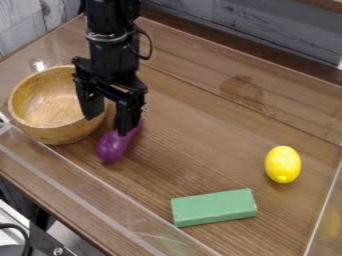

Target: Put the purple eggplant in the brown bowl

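Stretching across the whole view, the wooden table [227, 110] carries everything, its brown top enclosed by a low clear wall [80, 215] that shows along the near edge. Next in size is the black robot arm [112, 40], coming down from the top left with its gripper [111, 118] pointing straight down. The jaws stand wide apart with nothing clamped between them, one finger in front of the bowl's right side and the other just above the eggplant's upper end; whether that finger touches the eggplant cannot be told. The brown bowl [47, 105] sits at the left, upright, its inside showing pale grain. A green rectangular block [214, 207] lies flat near the front edge, well apart from the bowl. The purple eggplant [115, 146] lies on the table just beside the bowl's lower right rim, partly hidden by the gripper, and outside the bowl. Smallest, the yellow lemon [282, 164] rests at the right, well apart from the rest.
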You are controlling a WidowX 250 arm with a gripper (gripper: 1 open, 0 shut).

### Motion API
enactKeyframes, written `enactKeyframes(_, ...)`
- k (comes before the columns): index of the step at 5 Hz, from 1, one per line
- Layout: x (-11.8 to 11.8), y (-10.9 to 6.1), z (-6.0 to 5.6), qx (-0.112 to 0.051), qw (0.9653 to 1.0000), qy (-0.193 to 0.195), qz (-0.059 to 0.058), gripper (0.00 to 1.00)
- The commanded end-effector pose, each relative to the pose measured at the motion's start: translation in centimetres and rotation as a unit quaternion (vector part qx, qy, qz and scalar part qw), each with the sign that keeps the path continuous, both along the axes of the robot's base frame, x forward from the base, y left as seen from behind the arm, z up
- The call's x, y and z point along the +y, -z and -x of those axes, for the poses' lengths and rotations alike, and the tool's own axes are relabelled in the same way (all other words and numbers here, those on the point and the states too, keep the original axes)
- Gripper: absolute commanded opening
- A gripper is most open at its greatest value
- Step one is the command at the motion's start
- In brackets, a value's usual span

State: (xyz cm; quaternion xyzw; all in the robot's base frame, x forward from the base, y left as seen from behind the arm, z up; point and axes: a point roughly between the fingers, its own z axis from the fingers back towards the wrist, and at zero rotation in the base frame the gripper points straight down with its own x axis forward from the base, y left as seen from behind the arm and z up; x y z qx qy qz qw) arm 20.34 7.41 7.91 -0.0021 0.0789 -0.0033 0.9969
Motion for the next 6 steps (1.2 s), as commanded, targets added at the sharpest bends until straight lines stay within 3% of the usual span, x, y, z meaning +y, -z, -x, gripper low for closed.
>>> enactKeyframes(1, 0.5, 0.4, -0.4, -0.013, 0.9999, 0.0, -0.004, 1.0)
enactKeyframes(3, 0.7, 2.3, -0.5, -0.014, 0.9999, -0.004, 0.006, 1.0)
enactKeyframes(6, 0.8, 3.7, -0.9, -0.027, 0.9992, -0.014, 0.026, 1.0)
